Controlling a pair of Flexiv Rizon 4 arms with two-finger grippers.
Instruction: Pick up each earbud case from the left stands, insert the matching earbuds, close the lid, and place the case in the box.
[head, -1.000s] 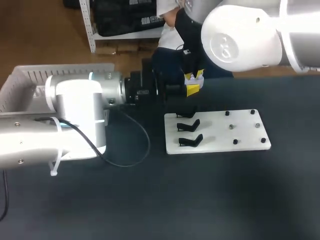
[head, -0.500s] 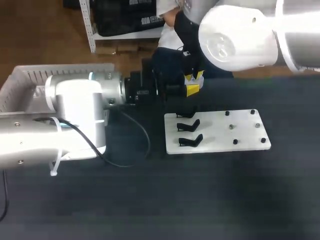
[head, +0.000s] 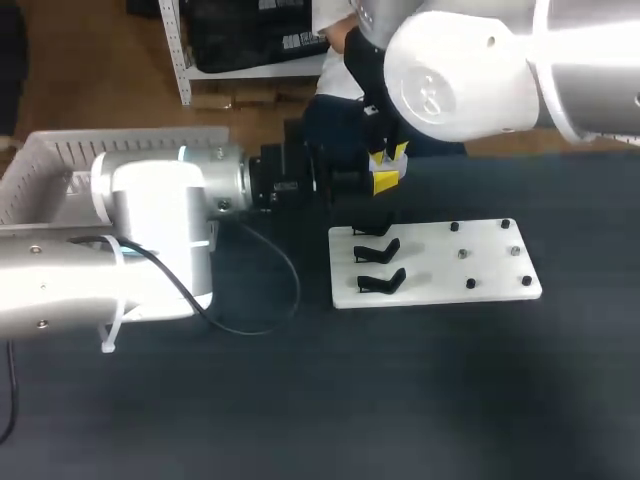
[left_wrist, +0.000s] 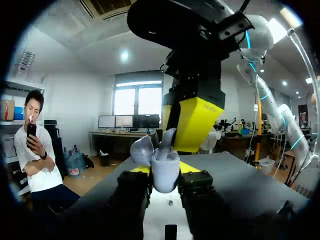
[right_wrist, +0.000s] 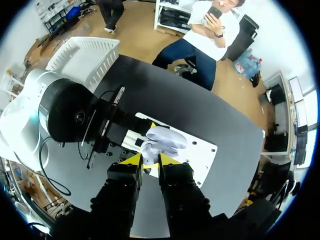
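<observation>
My left gripper (left_wrist: 165, 172) is shut on a pale lavender earbud case (left_wrist: 163, 167) and holds it upright above the table, lid (left_wrist: 142, 150) open. Just above the case hangs my right gripper (left_wrist: 176, 144), its yellow fingers shut on a small pale earbud (left_wrist: 168, 136) at the case's opening. In the right wrist view the earbud (right_wrist: 148, 148) sits between the yellow tips of the right gripper (right_wrist: 149, 159), with the case (right_wrist: 169, 139) right ahead. In the head view both grippers meet behind the white board (head: 480, 270): left gripper, right gripper.
Three black stands (head: 380, 250) on the board's left part are bare; several small dark pegs (head: 462, 254) dot its right part. A white basket (head: 50, 165) sits at the table's far left, behind my left arm (head: 160, 215).
My right arm's upper part has shifted slightly left in the head view. Both grippers and the case stay where they were.
</observation>
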